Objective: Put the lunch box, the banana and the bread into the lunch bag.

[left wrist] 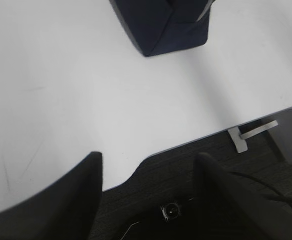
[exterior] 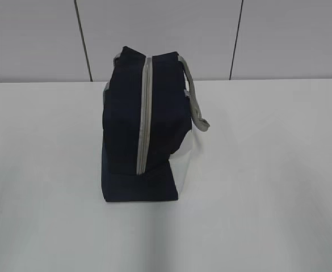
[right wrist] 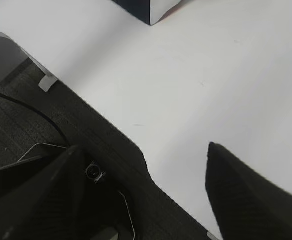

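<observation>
Lunch bag (exterior: 146,127) zipped, upright on table (exterior: 268,170), left tool (left wrist: 148,192) & right tool (right wrist: 146,192) open, empty

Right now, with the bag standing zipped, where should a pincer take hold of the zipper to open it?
I'd grip the near end of the grey zipper, where a pull most likely sits; none is clearly visible. The track runs along the top of the lunch bag from the end facing the exterior camera, so approach from the camera side. Both pincers are open and clear.

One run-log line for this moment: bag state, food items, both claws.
lunch bag: upright on table, zipper closed | lunch box, banana, bread: not visible | left claw: open, empty | right claw: open, empty
</observation>
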You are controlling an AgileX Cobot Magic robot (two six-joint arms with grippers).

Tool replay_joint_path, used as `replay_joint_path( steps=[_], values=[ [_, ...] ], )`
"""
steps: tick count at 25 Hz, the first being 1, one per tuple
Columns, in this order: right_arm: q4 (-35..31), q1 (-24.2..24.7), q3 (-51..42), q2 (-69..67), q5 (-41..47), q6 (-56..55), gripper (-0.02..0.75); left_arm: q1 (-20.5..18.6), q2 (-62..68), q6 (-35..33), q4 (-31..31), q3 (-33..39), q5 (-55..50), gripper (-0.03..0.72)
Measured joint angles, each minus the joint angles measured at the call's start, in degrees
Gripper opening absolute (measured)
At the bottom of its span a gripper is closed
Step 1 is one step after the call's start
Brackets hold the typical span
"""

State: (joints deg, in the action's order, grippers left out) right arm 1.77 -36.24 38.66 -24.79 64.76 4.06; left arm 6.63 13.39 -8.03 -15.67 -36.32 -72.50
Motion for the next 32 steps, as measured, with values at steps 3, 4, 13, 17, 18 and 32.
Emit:
replay_joint_path(
  steps=[3, 4, 13, 17, 18, 32],
  values=[
    [1.7, 0.0, -3.9, 6.6, 0.5, 0.0, 0.560, 0.0, -2.2, 0.2, 1.6, 3.4, 0.2, 0.405],
    [2.5, 0.0, -5.3, 8.2, 0.5, -0.5, 0.560, 0.0, -2.7, 0.4, 2.1, 3.7, 0.8, 0.405],
    [6.8, 0.0, -9.6, 14.0, 0.5, -5.0, 0.560, 0.0, -3.3, 1.3, 7.3, 6.4, 8.9, 0.405],
    [6.9, 0.0, -9.6, 14.1, 0.5, -5.0, 0.560, 0.0, -3.3, 1.3, 7.5, 6.4, 9.1, 0.405],
    [6.9, 0.0, -9.6, 14.1, 0.5, -5.0, 0.560, 0.0, -3.3, 1.3, 7.5, 6.4, 9.1, 0.405],
    [6.9, 0.0, -9.8, 14.1, 0.5, -5.2, 0.560, 0.0, -3.3, 1.3, 7.5, 6.4, 9.1, 0.403]
  ],
)
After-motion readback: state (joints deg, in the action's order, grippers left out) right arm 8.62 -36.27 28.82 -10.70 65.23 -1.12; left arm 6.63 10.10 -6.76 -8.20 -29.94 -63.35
